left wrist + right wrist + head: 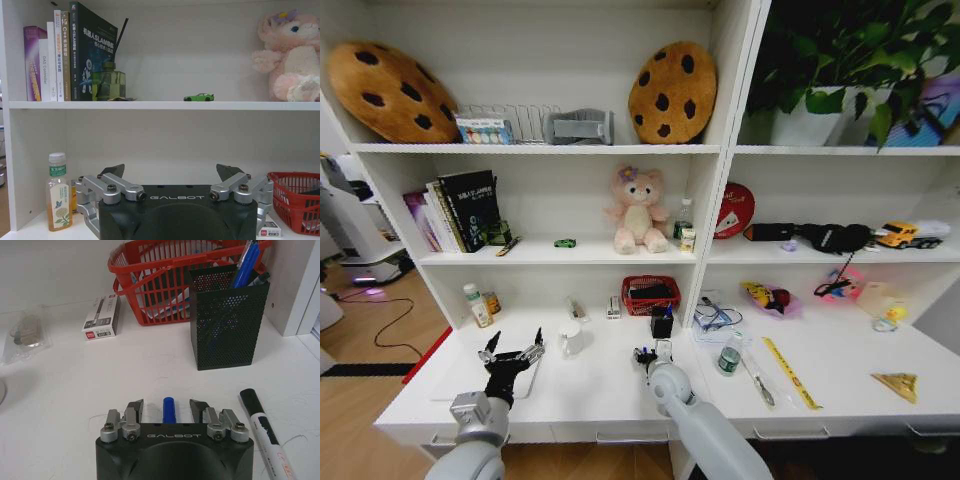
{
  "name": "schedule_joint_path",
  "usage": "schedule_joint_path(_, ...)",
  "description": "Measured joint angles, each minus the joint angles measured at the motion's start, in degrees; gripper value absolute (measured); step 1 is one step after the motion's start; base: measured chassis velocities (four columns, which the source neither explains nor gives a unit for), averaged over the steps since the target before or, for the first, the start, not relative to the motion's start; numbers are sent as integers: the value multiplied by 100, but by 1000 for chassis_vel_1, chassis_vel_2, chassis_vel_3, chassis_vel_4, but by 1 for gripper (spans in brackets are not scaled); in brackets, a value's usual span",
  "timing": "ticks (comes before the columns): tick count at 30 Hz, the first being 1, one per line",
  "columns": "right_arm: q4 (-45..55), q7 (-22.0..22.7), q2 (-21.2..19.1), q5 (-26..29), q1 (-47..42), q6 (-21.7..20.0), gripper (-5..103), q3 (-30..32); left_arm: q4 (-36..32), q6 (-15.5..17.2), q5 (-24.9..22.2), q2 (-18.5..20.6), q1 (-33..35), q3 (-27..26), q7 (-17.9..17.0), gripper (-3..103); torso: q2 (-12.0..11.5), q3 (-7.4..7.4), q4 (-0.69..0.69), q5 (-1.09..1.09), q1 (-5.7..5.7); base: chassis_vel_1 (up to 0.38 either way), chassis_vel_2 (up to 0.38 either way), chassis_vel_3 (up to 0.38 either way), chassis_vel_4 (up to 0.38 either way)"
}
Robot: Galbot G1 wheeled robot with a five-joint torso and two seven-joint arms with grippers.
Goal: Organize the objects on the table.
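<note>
We are picking up the blue pen (169, 410); our right gripper (167, 409) is wide around it, needs closing; left gripper (171, 176) waits, wide.

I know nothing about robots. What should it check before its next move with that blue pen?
1. Blue pen lies between the right gripper fingers: ok.
2. Right gripper open, gaps on both sides of the pen: ok.
3. White marker clear of the fingers: ok.
4. Black mesh pen holder upright: ok.
5. Room left in the holder: cannot tell.
6. Left gripper open, off to the left above the table: ok.
</note>
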Motion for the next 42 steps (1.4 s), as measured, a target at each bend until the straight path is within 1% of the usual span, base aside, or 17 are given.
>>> schedule_joint_path(2, -4, 0, 0, 0, 2, -2, 54, -7, 0, 0, 0, 0, 0, 0, 0, 100, 0, 0, 0, 0, 0, 0, 0, 0, 0)
schedule_joint_path(8, 29, 14, -7, 22, -6, -42, 41, -81, 0, 0, 0, 0, 0, 0, 0, 100, 0, 0, 0, 0, 0, 0, 0, 0, 0)
schedule_joint_path(9, 42, 22, -4, 25, -20, -55, 30, -101, 0, 0, 0, 0, 0, 0, 0, 100, 0, 0, 0, 1, 0, 0, 0, 0, 0)
schedule_joint_path(11, 45, 25, 0, 27, -26, -57, 30, -106, 0, 1, 0, 0, 0, 0, 0, 100, 0, 0, 0, 1, 0, 0, 0, 0, 0)
schedule_joint_path(12, 47, 27, 4, 28, -32, -58, 25, -109, 0, 0, 0, 0, 0, 0, 0, 100, 0, 0, 0, 1, 0, 0, 0, 0, 0)
schedule_joint_path(13, 54, 31, 9, 32, -47, -59, 10, -114, 0, 0, 0, 0, 0, 0, 0, 100, 0, 0, 1, 1, 0, 0, 0, 0, 0)
schedule_joint_path(19, 168, -22, -54, -1, -130, 2, 9, -70, 0, 0, 0, 0, 0, 0, 0, 100, 0, 1, 2, 2, 0, 0, 0, 0, 0)
schedule_joint_path(21, 296, -672, -163, -935, -189, 467, 9, 87, 0, 0, 0, 0, 0, 0, 0, 100, -2, 2, 1, 2, 1, 0, 0, 0, 0)
schedule_joint_path(22, 296, -672, -163, -935, -189, 467, 9, 87, 0, 0, 0, 0, 0, 0, 0, 100, -2, 2, 1, 2, 1, 0, 0, 0, 0)
schedule_joint_path(24, 292, -1378, -250, -1881, -173, 987, 8, 333, 0, 0, 0, 0, 0, 0, 0, 100, -2, 2, 0, 2, 1, 0, 0, 0, 0)
schedule_joint_path(28, 240, -1809, -306, -2285, -87, 1454, 8, 567, 0, 0, 0, 0, 0, 0, 0, 100, -2, 2, 0, 1, 1, 0, 0, 0, 0)
schedule_joint_path(30, 72, -2345, -337, -2758, 19, 2072, 8, 779, 0, 0, 0, 0, 0, 0, 0, 100, -2, 2, 1, 2, 1, 0, 0, 0, 0)
schedule_joint_path(33, -74, -2538, -334, -3014, 81, 2418, 8, 874, 0, 0, 0, 0, 0, 0, 0, 100, -2, 1, 0, 1, 1, 0, 0, 0, 0)
schedule_joint_path(36, -715, -2935, -217, -3565, 288, 3317, 8, 1063, 0, 0, 0, 0, 0, 0, 0, 100, -1, 2, 0, 1, 1, 0, 0, 0, 0)
schedule_joint_path(37, -715, -2935, -217, -3565, 288, 3317, 8, 1063, 0, 0, 0, 0, 0, 0, 0, 100, -1, 2, 0, 1, 1, 0, 0, 0, 0)
schedule_joint_path(39, -1241, -3150, -78, -3827, 545, 3823, 8, 1108, 0, 0, 0, 0, 0, 0, 0, 100, -1, 1, 0, 1, 1, 0, 0, 0, 0)
schedule_joint_path(42, -1596, -3301, 52, -3911, 770, 4149, 8, 1105, 0, 0, 0, 0, 0, 0, 0, 100, -1, 1, 2, 1, 1, 0, 0, 0, 0)
